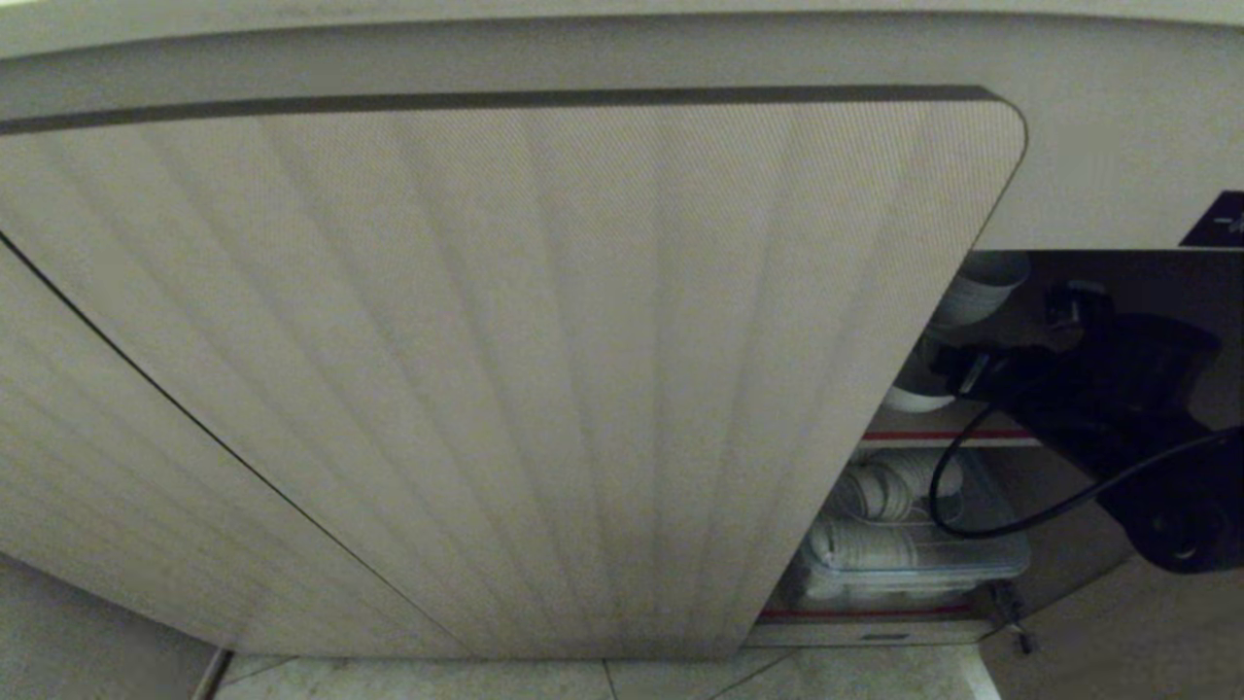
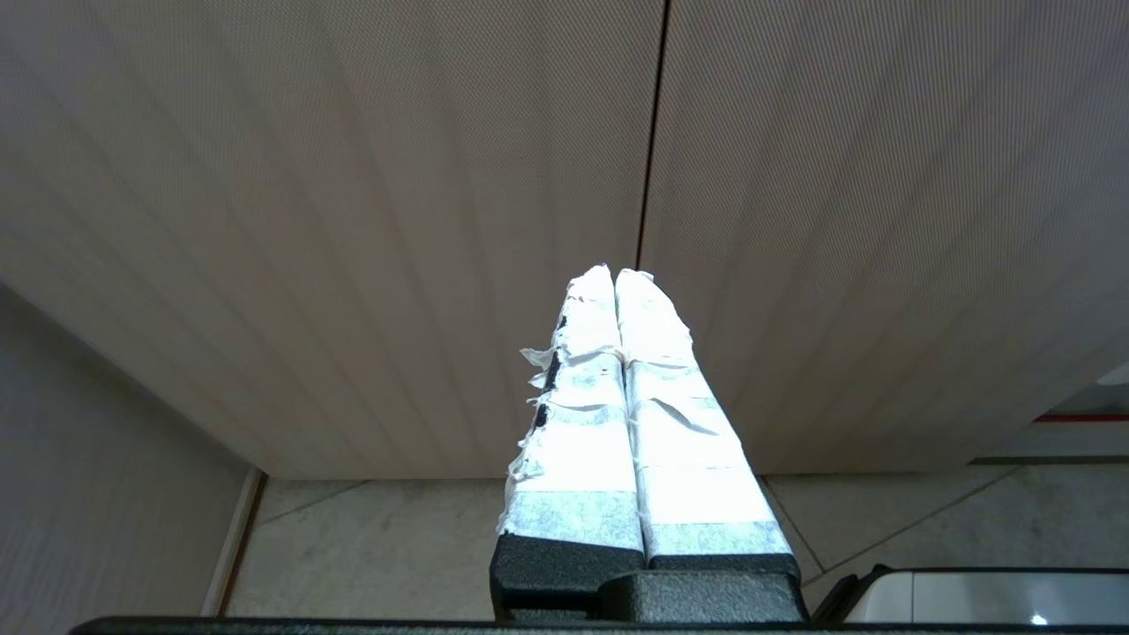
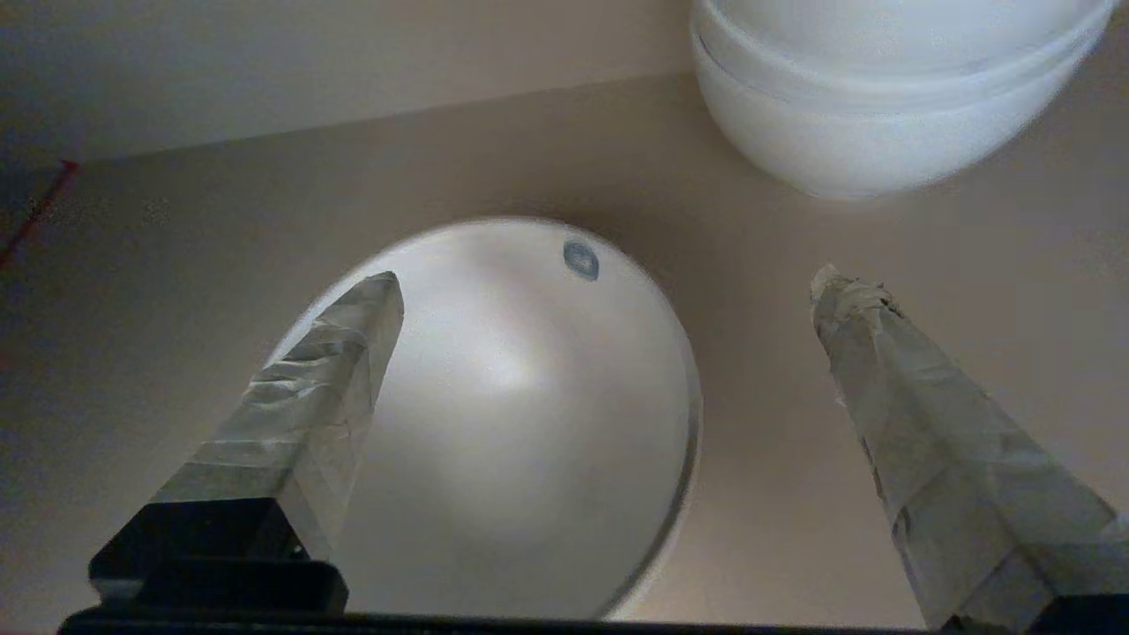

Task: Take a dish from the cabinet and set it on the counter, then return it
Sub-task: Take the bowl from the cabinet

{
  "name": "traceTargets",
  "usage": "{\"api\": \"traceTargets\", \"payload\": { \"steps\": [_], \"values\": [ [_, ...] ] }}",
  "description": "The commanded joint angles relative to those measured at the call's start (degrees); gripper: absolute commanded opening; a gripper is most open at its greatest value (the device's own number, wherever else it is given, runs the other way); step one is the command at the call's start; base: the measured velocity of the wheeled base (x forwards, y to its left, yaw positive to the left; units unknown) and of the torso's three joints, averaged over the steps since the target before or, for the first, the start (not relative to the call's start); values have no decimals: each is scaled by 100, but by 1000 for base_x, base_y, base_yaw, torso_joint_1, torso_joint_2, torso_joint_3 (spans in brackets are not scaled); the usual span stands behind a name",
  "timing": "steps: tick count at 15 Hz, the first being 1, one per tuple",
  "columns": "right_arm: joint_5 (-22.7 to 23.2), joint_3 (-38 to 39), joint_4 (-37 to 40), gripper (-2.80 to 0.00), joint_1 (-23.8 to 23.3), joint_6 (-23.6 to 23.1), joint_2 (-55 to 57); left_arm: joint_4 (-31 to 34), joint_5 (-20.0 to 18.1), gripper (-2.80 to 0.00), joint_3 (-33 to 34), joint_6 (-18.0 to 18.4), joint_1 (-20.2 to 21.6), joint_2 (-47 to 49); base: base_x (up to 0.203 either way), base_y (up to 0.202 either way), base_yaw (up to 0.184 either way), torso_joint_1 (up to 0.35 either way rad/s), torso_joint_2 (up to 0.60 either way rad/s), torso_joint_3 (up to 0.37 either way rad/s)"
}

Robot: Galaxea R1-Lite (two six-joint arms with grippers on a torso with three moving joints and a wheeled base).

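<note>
A kitchen — ribbed-door cabinet (image 1: 486,369), stacked white bowls (image 3: 882,88), tiled floor (image 2: 397,547).

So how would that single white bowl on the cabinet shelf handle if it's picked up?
The single white bowl looks like rigid glazed ceramic, so probably slippery and breakable if dropped. Its rounded body may rock when nudged, possibly against the stacked bowls nearby.

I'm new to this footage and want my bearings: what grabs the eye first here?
The big ribbed cabinet door fills most of the head view. At its right edge the right hand reaches into the cabinet, fingers wide apart over a single white bowl on the shelf, with a stack of bowls beyond it.
</note>
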Motion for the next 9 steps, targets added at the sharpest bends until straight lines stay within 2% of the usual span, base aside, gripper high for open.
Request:
{"api": "traceTargets", "payload": {
  "steps": [1, 9],
  "values": [
    [7, -60, -12, 0, 5, 10, 34, -1, 0, -280, 0, -1, 0, -2, 0, 0, 0, 0, 0, 0],
    [7, -420, 729, 0, 18, 6, 29, -1, 0, -280, 0, -1, 0, -2, 0, 0, 0, 0, 0, 0]
  ]
}}
